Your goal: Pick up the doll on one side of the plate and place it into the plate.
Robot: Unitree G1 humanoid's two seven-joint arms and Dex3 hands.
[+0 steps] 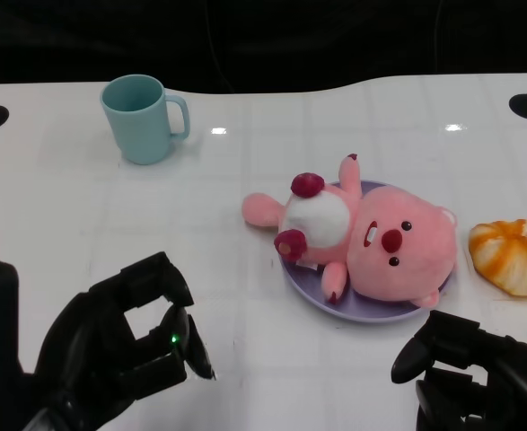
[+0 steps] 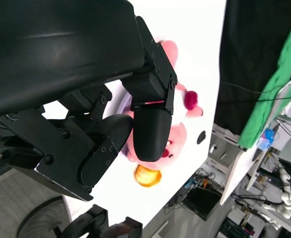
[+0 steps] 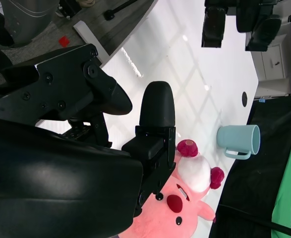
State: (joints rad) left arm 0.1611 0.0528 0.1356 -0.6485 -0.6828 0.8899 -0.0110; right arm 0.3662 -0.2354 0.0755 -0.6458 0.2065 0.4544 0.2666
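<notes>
White table (image 1: 57, 224), seen from above, filling the view. Near its right side, a purple plate (image 1: 310, 289), round and shallow. Lying across the plate, a pink doll (image 1: 362, 233): big head resting on the plate's right half, white belly and legs reaching left, one pink limb hanging past the plate's left rim onto the table. Long axis running left to right, tilted slightly toward the far side at the left end. Judged from this, doll already in the plate, with little of the task left.

Just right of the plate, an orange and white striped soft thing (image 1: 513, 256), apart from the doll. Far left, a pale blue mug (image 1: 141, 118), upright, handle to the right, well apart from everything else.

Near left corner, the left hand (image 1: 124, 355), black, fingers curled inward with their tips together, holding nothing, touching nothing. Doll lying to its right and farther off.

Near right corner, the right hand (image 1: 474, 373), black, fingers bent but apart, holding nothing. Doll's head lying just beyond it, toward the far side and a little left. Clearly the nearer hand of the two, close to the plate's near rim but not touching it.
</notes>
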